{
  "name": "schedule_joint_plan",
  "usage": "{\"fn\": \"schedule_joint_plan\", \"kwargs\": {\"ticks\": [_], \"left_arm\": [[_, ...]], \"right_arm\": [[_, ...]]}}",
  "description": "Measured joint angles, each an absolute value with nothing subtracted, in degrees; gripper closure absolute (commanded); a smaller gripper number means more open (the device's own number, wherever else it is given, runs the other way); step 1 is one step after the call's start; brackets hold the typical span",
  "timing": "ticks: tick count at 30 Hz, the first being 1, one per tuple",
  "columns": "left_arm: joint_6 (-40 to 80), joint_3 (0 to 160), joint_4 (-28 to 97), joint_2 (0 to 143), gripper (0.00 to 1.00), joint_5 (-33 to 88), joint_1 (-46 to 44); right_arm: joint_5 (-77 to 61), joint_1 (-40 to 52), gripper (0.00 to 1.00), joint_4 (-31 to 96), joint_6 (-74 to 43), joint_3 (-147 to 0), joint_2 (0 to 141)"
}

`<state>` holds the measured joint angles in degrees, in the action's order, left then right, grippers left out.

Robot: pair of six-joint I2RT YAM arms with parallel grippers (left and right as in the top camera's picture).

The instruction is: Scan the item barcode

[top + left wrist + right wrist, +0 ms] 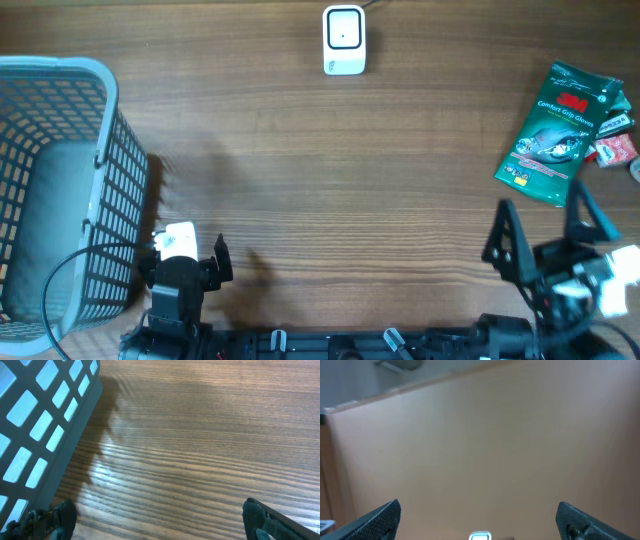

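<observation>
Hovering at the near edge of the tabletop (330, 180), both pincers gape wide and hold nothing.
The green glove packet (557, 133) lies far right, beyond the right pincer (545, 228); the white scanner (344, 40) stands far centre; the left pincer (184, 256) sits beside the basket (110, 110).

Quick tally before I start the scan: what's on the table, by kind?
basket: 1
scanner: 1
packets: at least 3, a green glove pack, and a red packet and a dark packet beside it
Total: at least 5
</observation>
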<state>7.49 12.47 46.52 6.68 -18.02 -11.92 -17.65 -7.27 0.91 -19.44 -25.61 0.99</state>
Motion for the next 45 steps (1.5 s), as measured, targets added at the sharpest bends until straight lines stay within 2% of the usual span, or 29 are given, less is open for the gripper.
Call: {"fn": "schedule_joint_plan", "kwargs": {"ticks": [10,14,23,45], "left_arm": [[7.49,12.47,46.48,6.68,0.0,-18.02,-11.92],[7.49,12.47,46.48,6.68,0.0,-18.04,-11.92],[7.49,12.47,46.48,6.68,0.0,-18.04,-11.92],[7.49,12.47,46.48,6.68,0.0,-18.04,-11.92]], "right_arm": [[-12.53,-4.91,0.0,-11.81,-21.23,-5.78,0.97],[-11.53,-4.89,0.0,-12.49,-22.09,-1.32,0.97],[-9.52,-2.96,0.0,-0.21,-22.28,-0.36,0.89],[-8.69,-2.92,0.0,-0.25,-22.28,-0.36,0.89]]}}
